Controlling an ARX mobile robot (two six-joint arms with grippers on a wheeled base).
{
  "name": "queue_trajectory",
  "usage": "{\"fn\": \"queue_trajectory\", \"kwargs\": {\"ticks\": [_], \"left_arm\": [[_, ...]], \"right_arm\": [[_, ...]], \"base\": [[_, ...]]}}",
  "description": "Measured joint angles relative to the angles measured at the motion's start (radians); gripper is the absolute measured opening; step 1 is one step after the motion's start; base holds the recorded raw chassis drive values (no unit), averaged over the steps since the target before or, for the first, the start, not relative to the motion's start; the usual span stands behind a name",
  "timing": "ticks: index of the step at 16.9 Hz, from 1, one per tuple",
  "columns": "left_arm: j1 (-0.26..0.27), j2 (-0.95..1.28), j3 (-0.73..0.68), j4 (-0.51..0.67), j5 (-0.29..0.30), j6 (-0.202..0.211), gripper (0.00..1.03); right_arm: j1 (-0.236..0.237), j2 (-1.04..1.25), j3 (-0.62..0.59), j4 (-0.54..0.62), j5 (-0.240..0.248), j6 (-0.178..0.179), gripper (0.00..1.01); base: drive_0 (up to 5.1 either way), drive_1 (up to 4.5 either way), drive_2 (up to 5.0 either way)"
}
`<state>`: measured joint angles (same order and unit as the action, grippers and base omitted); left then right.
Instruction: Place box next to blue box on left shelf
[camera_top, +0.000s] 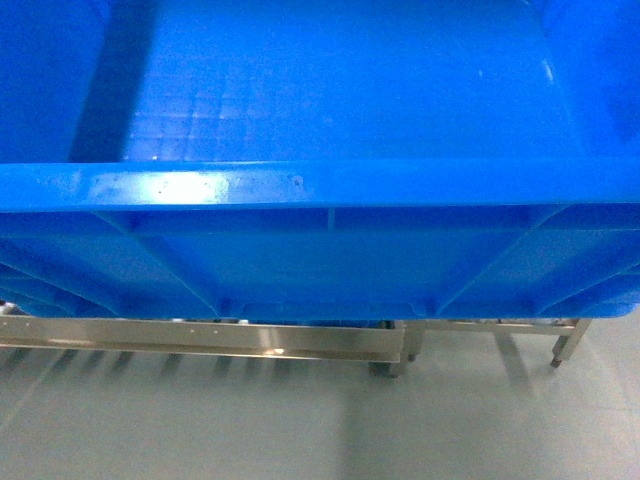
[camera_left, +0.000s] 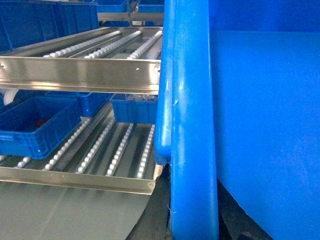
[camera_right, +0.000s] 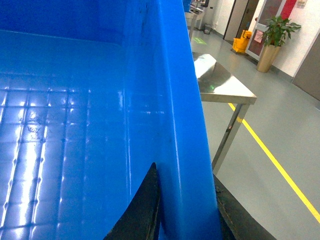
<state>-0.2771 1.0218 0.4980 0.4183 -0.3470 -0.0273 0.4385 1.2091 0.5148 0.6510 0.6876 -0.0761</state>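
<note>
Box (camera_top: 320, 185): bright blue throughout; floor embossed with a square grid pattern. Left shelf (camera_left: 115, 145): rows of white rollers between grey metal rails. Smaller crates (camera_left: 35, 125) on the shelf: darker blue. Fingers (camera_right: 142, 210): black. Floor (camera_right: 280, 150): grey, with a yellow line (camera_right: 275, 165).

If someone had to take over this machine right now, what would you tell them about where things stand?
Left gripper: shut on the box, clamping its left rim.
Right gripper: shut on the box's right rim.
The box is carried in the air, empty, in front of the left shelf.
A blue box already sits on the lower rollers, with free rollers to its right.
Done: box picked up and brought to the rack.
Left: set it on the rollers beside that blue box, then release.
</note>
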Motion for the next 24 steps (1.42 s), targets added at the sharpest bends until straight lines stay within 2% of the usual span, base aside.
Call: {"fn": "queue_trajectory", "kwargs": {"ticks": [24], "left_arm": [[0.000,0.000,0.000,0.000,0.000,-0.001,0.08]], "right_arm": [[0.000,0.000,0.000,0.000,0.000,-0.002,0.16]], "base": [[-5.0,2.46,2.5]]}}
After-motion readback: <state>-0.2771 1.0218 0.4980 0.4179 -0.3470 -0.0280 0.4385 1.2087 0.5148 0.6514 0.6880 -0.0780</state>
